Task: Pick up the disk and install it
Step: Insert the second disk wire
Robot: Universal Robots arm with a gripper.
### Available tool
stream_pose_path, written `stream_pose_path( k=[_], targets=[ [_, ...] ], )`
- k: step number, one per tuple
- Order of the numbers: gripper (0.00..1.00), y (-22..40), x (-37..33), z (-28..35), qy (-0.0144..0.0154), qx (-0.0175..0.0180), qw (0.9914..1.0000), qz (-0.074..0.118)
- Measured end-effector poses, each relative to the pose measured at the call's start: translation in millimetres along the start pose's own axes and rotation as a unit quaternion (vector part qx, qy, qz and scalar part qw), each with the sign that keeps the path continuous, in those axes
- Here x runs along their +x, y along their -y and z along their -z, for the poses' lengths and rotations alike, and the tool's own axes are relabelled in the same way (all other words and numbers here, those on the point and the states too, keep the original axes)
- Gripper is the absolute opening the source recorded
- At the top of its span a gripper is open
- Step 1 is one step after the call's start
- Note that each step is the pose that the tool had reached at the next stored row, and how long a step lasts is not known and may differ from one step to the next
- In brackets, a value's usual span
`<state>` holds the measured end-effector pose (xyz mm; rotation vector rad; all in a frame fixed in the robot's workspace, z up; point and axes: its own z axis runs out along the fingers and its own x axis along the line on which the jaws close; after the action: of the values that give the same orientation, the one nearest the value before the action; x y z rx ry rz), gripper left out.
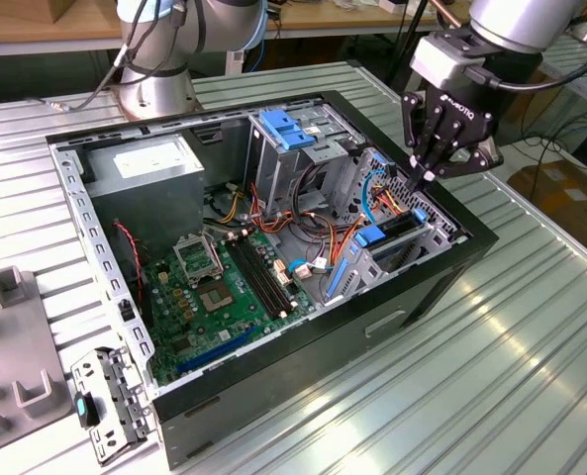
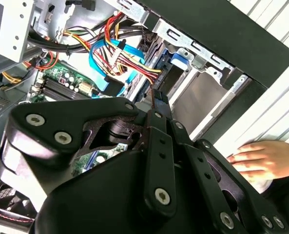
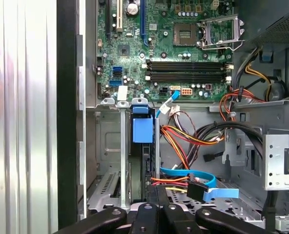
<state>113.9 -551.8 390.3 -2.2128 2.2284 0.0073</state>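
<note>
Above the drive cage (image 1: 397, 247), the end effector (image 1: 420, 178) looks clenched, leaving the seated disk (image 3: 142, 161) in plain view.

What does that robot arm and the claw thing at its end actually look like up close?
The arm is a smooth silver-grey tube. A black cable loops off its side. At its end sits a grey-and-black wrist block, then the matte black pincer with white lettering, built from flat, jointed metal links held by round silver screws, tapering to slim fingers.
</note>
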Motion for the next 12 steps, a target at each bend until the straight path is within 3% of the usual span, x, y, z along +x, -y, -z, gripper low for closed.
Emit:
stream_pose_path(
  k=[3,6,8,10,12],
  targets=[
    [0.11,0.0,-0.5,3.2,-0.0005,-0.0003,1.0,0.0],
    [0.11,0.0,-5.6,3.8,-0.0014,-0.0005,1.0,0.0],
    [0.11,-0.1,-16.7,3.7,-0.0038,-0.0006,0.99999,0.0],
    [0.11,-0.3,-31.1,3.5,-0.0104,-0.0007,0.99995,0.0],
    [0.11,-0.3,-34.3,4.3,-0.0169,-0.0014,0.99986,0.0]
  ],
)
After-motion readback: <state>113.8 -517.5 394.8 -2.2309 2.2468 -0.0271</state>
